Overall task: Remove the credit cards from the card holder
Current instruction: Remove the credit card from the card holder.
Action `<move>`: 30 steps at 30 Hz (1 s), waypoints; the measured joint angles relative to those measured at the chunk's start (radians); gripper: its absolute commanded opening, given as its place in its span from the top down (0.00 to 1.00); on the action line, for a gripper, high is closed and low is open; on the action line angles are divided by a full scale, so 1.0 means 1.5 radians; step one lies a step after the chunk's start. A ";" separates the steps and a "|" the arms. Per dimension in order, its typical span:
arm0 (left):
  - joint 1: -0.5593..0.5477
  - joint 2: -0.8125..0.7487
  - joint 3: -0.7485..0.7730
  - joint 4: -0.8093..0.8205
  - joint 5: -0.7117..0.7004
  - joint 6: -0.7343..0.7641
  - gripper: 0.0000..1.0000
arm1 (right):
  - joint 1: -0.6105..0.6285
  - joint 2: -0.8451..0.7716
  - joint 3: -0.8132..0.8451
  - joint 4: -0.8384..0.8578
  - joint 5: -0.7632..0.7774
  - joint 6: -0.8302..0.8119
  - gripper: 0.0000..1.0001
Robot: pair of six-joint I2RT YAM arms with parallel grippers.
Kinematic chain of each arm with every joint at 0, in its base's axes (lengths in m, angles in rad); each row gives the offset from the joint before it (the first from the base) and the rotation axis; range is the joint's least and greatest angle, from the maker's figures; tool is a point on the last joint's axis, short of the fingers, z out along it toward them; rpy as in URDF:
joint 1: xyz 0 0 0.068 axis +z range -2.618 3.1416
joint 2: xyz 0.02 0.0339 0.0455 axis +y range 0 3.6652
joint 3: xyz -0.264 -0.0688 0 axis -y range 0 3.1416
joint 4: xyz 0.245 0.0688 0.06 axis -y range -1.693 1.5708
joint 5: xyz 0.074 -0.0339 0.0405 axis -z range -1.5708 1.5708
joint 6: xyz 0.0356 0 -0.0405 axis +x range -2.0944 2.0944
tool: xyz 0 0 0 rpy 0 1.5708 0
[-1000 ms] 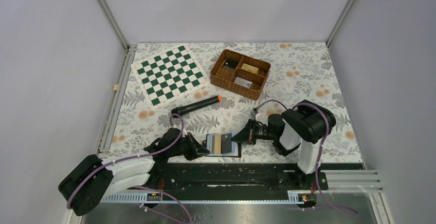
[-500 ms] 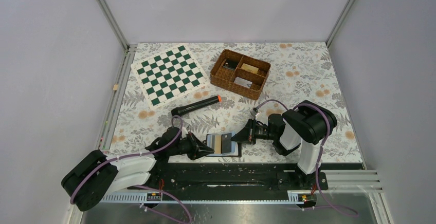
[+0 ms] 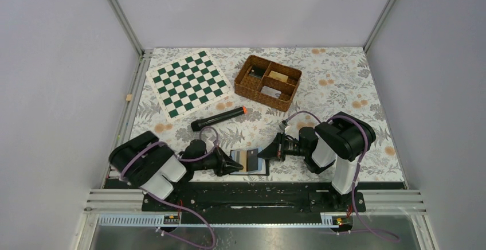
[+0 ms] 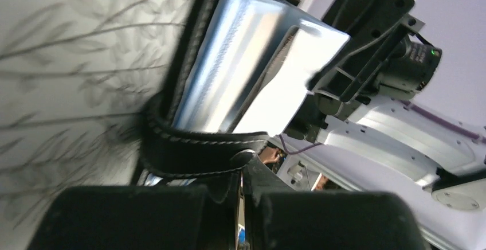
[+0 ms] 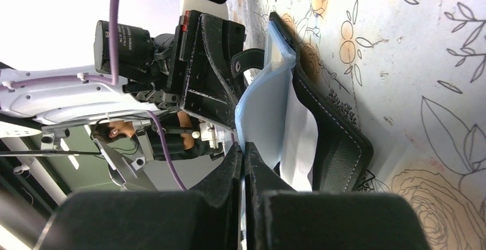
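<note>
- Grey walls box in a flower-print table (image 3: 344, 89). From above, the wallet (image 3: 257, 167) lies open at the middle of the near edge. It is well apart from the chessboard (image 3: 189, 84) by the far-left corner, the basket (image 3: 267, 82) toward the far edge, and the cylinder (image 3: 218, 118) between them.
- In the same view, the left gripper (image 3: 234, 165) meets the wallet's left side and the right gripper (image 3: 265, 152) meets its right. They are likely placed so to spread it and bare the slots. A dark card (image 3: 251, 159) shows in its pocket. I cannot make out the orange one beside the left fingers.
- Left wrist: the jaws are together, seemingly pinched on the wallet's tab (image 4: 195, 149). That would anchor the wallet so it cannot slide when a card is drawn. The blue-grey panel (image 4: 229, 72) rises beyond, too blurred to tell any card.
- Right wrist: the jaws are closed on the edge of the panel and hold it up off the black cover (image 5: 335, 141), which rests on the table. Whether a card is caught in that pinch is unclear.
- No card lies on the table, so I judge that none is out yet. The next move calls for a grip on a card rather than the panel.
</note>
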 measured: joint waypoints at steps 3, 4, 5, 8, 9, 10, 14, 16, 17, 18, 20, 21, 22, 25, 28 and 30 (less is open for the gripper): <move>0.001 0.102 0.000 0.153 0.021 -0.021 1.00 | 0.000 0.000 0.000 0.000 -0.002 0.000 1.00; 0.001 0.130 0.000 0.194 0.026 -0.025 1.00 | 0.000 0.000 0.000 0.000 -0.003 0.000 1.00; 0.001 0.159 0.000 0.235 0.030 -0.027 1.00 | 0.000 0.000 0.000 0.000 -0.003 0.000 1.00; 0.001 0.197 -0.001 0.290 0.035 -0.026 1.00 | 0.000 0.000 0.000 0.000 -0.005 0.000 1.00; 0.001 0.201 -0.002 0.297 0.036 -0.026 0.99 | 0.000 0.000 0.000 0.000 -0.005 0.000 1.00; 0.001 0.203 -0.002 0.300 0.037 -0.026 0.97 | 0.000 0.000 0.000 0.000 -0.005 0.000 0.98; 0.001 0.203 -0.004 0.300 0.036 -0.021 0.88 | 0.000 0.002 0.000 0.000 -0.005 -0.001 0.79; 0.001 0.203 -0.005 0.300 0.034 -0.012 0.84 | 0.000 0.004 0.000 0.000 -0.005 0.000 0.67; 0.001 0.204 -0.005 0.300 0.033 -0.007 0.83 | 0.000 0.004 0.000 -0.001 -0.005 0.000 0.65; 0.001 0.205 -0.005 0.300 0.032 -0.001 0.81 | 0.000 0.004 0.000 0.000 -0.005 0.002 0.64; 0.001 0.207 -0.005 0.300 0.028 0.011 0.79 | 0.000 0.004 0.000 0.000 -0.004 0.001 0.59; 0.001 0.208 -0.005 0.299 0.025 0.017 0.78 | 0.000 0.004 0.000 0.000 -0.004 0.001 0.59; 0.001 0.208 -0.005 0.300 0.022 0.024 0.78 | 0.000 0.006 0.000 0.000 -0.004 0.002 0.58; 0.001 0.208 -0.005 0.298 0.015 0.045 0.77 | 0.000 0.017 0.000 0.001 -0.003 0.002 0.57; 0.001 0.208 -0.005 0.297 0.006 0.063 0.76 | 0.001 0.028 0.000 0.000 -0.002 0.002 0.57; 0.001 0.208 -0.005 0.297 0.002 0.073 0.76 | 0.005 0.032 0.000 0.000 -0.001 0.002 0.57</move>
